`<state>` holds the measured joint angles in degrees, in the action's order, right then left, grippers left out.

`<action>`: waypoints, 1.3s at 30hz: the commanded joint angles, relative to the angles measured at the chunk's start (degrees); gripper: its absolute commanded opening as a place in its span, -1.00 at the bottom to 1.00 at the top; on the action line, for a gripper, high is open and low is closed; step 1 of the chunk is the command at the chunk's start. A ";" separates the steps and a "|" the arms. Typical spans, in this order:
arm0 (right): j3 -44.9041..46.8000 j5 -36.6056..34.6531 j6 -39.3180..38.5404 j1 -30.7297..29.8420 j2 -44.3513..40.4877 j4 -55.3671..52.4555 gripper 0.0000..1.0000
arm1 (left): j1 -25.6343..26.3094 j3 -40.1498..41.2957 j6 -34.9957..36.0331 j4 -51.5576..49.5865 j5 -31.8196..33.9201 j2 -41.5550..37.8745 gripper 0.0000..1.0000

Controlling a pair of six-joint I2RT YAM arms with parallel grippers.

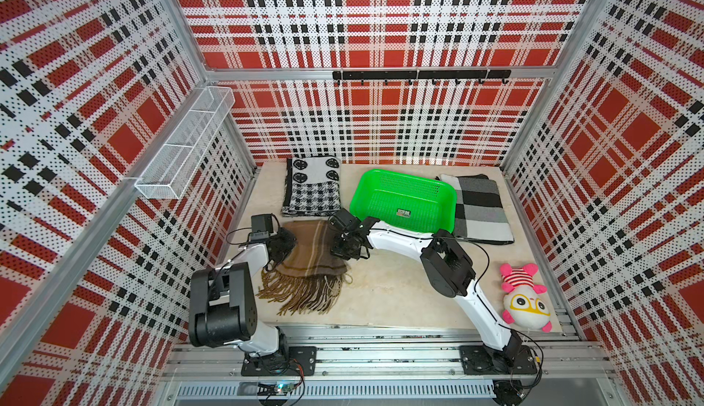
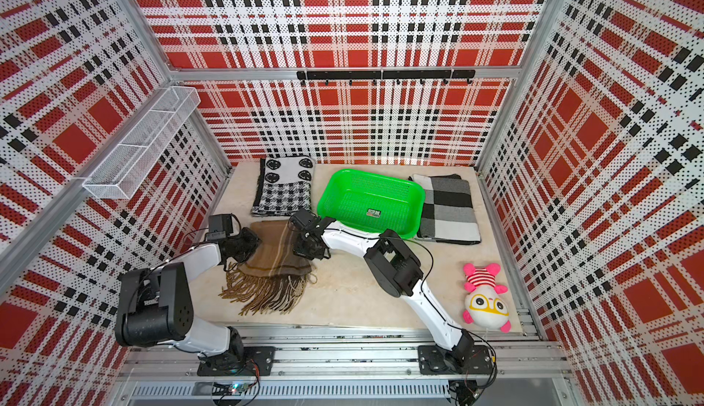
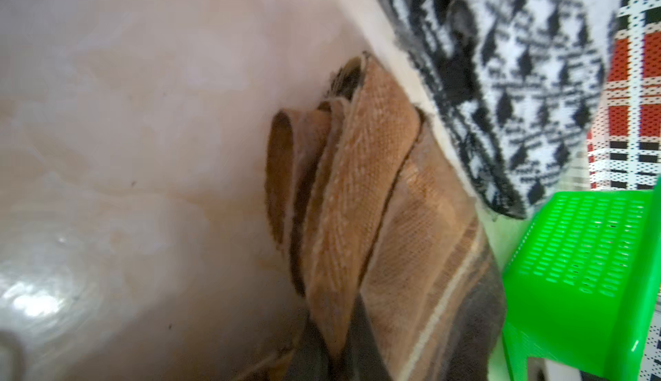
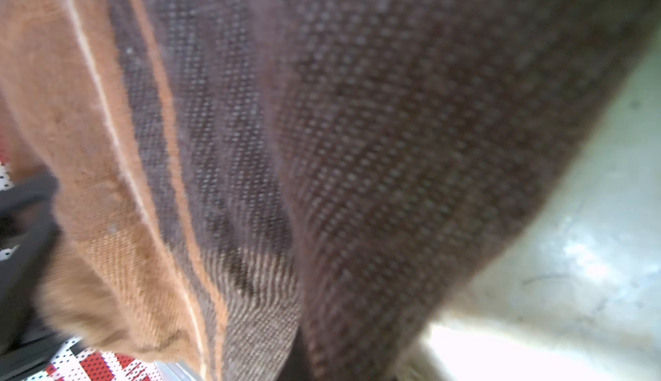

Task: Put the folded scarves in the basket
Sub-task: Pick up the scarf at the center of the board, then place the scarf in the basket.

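Noted brown scarf (image 4: pixel 357 146) pressed close to right wrist lens, weave blurred. Found it folded on tabletop (image 1: pixel 400 289) left of centre, fringe trailing toward near edge. Judged it soft, light and limp: likely to sag and unfold between two holds, with fringe prone to snag on mesh. Recorded left gripper (image 1: pixel 285 248) clamped on its left edge and right gripper (image 1: pixel 339 249) clamped on its right edge, jaws together on bunched layers. Judged opposite edges, through all layers, the sound hold. Saw basket (image 1: pixel 381 198) just far-right of scarf, holding only a small sticker (image 1: pixel 403 213). Logged houndstooth scarf (image 1: pixel 312 190) left of basket, grey checked scarf (image 1: pixel 482 209) right of it, plush toy (image 1: pixel 524 297) near right. Logged white wire rack (image 1: pixel 186 145) on left wall, nothing seen inside.
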<state>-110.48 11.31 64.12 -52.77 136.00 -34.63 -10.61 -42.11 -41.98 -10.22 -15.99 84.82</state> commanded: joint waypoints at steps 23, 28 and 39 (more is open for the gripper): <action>-11.48 -1.80 -1.28 -1.90 -9.29 -4.51 -1.00 | 0.93 -17.28 -7.49 -11.17 -1.30 -12.47 -1.00; -11.82 -6.02 -3.25 0.20 -13.26 -7.79 -1.00 | 6.94 -25.57 -11.03 -10.85 -3.44 -8.23 -1.00; -7.13 -8.92 -9.72 13.42 -25.27 -13.66 -1.00 | 23.26 -52.44 -18.00 -5.59 -4.92 12.31 -1.00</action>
<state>-118.61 3.46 57.80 -42.94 114.89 -45.43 9.26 -87.64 -56.86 -20.03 -18.81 92.53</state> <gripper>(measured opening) 0.095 0.073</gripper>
